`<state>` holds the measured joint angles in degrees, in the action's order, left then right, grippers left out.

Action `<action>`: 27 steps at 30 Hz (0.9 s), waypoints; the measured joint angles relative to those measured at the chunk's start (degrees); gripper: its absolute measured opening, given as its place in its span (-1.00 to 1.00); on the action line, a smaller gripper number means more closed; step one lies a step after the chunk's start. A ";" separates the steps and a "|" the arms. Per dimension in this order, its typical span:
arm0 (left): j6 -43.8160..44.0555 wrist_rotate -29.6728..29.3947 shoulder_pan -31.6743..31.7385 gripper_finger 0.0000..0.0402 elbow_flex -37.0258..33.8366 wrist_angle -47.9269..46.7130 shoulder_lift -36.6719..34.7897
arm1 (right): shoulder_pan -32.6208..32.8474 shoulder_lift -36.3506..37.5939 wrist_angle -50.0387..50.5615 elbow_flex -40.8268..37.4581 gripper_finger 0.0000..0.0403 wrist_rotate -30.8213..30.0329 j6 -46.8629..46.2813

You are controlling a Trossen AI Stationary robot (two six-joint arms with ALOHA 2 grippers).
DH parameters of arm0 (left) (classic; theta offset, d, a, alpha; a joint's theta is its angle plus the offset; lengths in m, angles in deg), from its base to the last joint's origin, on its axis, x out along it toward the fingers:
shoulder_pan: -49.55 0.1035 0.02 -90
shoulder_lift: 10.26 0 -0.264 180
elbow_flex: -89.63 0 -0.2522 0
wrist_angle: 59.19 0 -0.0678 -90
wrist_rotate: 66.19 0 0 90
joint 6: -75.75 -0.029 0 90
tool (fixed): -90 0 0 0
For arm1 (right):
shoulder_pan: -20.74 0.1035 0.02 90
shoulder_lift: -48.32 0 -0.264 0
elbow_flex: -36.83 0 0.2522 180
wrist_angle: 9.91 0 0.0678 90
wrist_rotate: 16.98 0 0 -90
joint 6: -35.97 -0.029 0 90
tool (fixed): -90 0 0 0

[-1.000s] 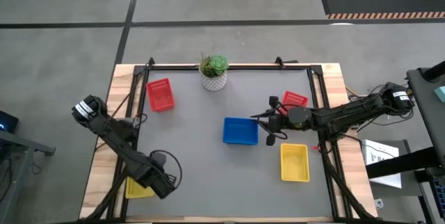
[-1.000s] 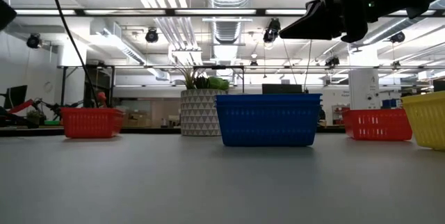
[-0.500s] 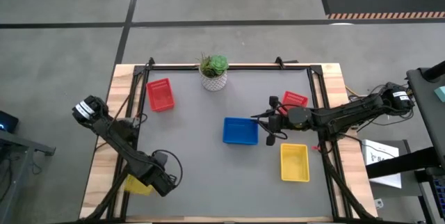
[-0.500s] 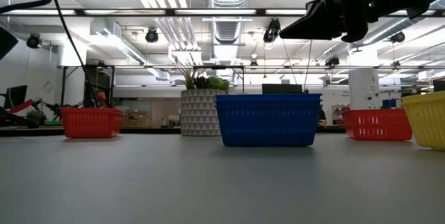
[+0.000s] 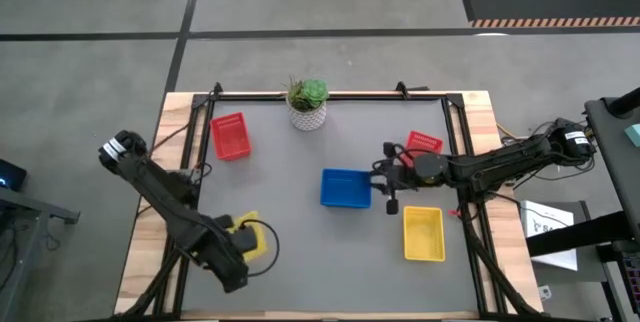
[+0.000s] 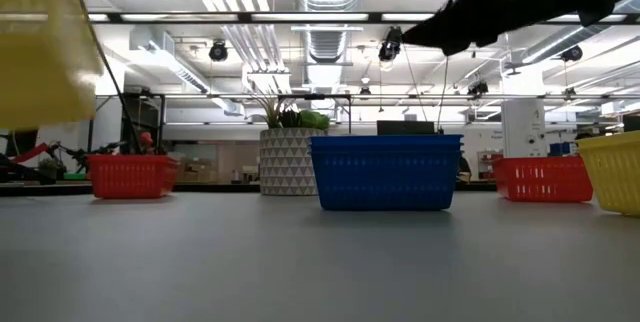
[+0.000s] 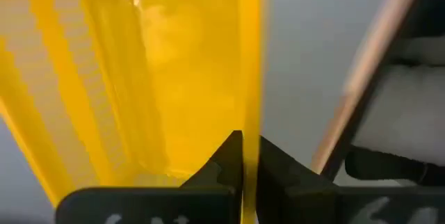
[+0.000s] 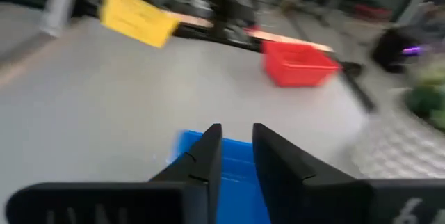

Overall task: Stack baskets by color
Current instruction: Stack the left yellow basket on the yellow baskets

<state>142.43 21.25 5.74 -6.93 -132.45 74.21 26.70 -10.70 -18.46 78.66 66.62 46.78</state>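
My left gripper point(image 5: 243, 246) is shut on a yellow basket point(image 5: 250, 236) above the mat's near left part. That basket shows high at the left in the low view point(image 6: 40, 42) and far off in the right wrist view point(image 8: 135, 17). My right gripper point(image 5: 386, 177) hovers level at the right edge of the blue basket point(image 5: 346, 188). Its fingers point(image 8: 208, 154) are slightly open with nothing between them. The blue basket, two red baskets point(image 5: 230, 135) point(image 5: 424, 143) and another yellow basket point(image 5: 423, 233) rest on their bottoms on the mat. My left gripper pinches one wall of the yellow basket at its rim point(image 7: 250, 113), one finger inside the basket and one outside. The fingers come from above, pointing steeply down. The basket hangs tilted, lifted clear of the table.
A green plant in a white patterned pot point(image 5: 308, 103) stands at the middle of the far edge. A black frame point(image 5: 330, 94) borders the mat, with wooden strips outside it. The mat's near part is bare.
My left gripper has taken hold of the yellow basket at the table's near left edge and lifted it clear. It has carried the basket toward the right, over the mat, and rolled its wrist, so the basket now hangs tilted. My right gripper has rolled slightly in place.
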 joint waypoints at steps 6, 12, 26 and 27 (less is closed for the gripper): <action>-31.57 -12.17 1.13 -1.00 2.64 15.22 -4.55 | 0.02 -0.35 -0.92 1.12 -0.30 12.04 -2.47; -67.70 -5.40 3.27 -1.00 -3.69 39.62 -8.54 | 0.04 -3.04 -5.22 4.26 -0.08 20.77 -2.67; -91.53 11.18 12.17 -1.00 -14.77 61.61 -7.82 | 0.42 -21.97 -11.10 23.97 0.00 43.98 9.43; -91.99 11.88 12.71 -1.00 -15.41 62.40 -7.66 | 0.41 -23.52 -11.11 25.57 0.00 45.94 9.95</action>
<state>50.44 33.13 18.45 -22.35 -70.05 66.55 27.11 -34.23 -29.56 104.23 112.56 56.73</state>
